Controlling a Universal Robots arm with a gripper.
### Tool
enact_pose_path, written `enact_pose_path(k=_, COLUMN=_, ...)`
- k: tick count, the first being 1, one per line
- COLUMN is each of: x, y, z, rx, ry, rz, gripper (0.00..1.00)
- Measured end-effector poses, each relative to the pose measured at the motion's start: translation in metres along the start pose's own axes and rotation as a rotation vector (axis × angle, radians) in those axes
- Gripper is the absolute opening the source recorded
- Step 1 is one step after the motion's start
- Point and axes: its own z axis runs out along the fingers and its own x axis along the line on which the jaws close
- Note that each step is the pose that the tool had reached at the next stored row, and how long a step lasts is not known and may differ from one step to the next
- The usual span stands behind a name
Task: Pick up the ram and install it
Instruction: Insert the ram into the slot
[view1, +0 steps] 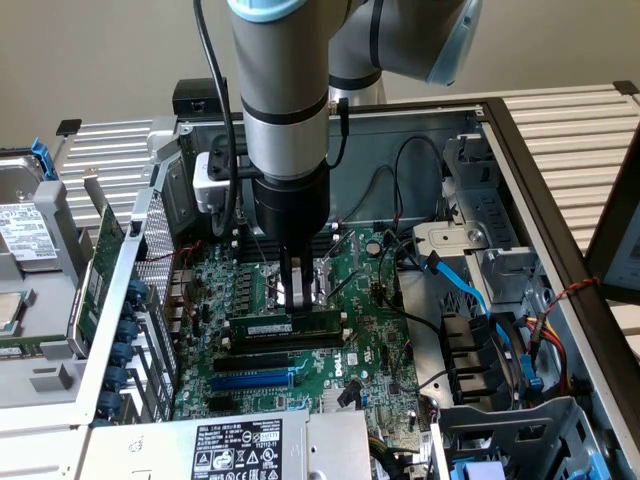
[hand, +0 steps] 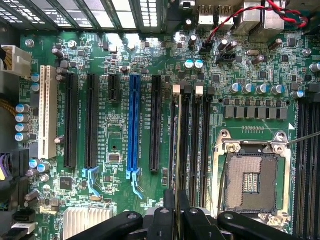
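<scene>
Midway along the green motherboard (view1: 375, 345) inside the open grey computer case (view1: 400, 120), black two-finger gripper (view1: 296, 300) pinched narrow on the long thin green ram stick (view1: 262, 327), stick upright on edge at the black memory slots (view1: 300, 343), beside the silver processor socket (hand: 252, 182).

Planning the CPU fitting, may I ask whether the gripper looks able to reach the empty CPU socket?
Probably yes: the CPU socket lies uncovered beside the memory slots, though the gripper is shut on the ram.

The motherboard (hand: 107, 130) is green, with a blue slot (hand: 133, 125), a white slot (hand: 46, 112) and a green ram (view1: 325, 325).
</scene>
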Motion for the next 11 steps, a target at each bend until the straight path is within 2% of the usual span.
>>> enact_pose_path(k=7, x=0.0000, y=0.0004, z=0.0005, rx=0.0054, ry=-0.0001, rz=0.000, gripper=0.14)
enact_pose_path(k=11, x=0.0000, y=0.0015, z=0.0008, rx=0.0066, ry=-0.0001, rz=0.000, gripper=0.14)
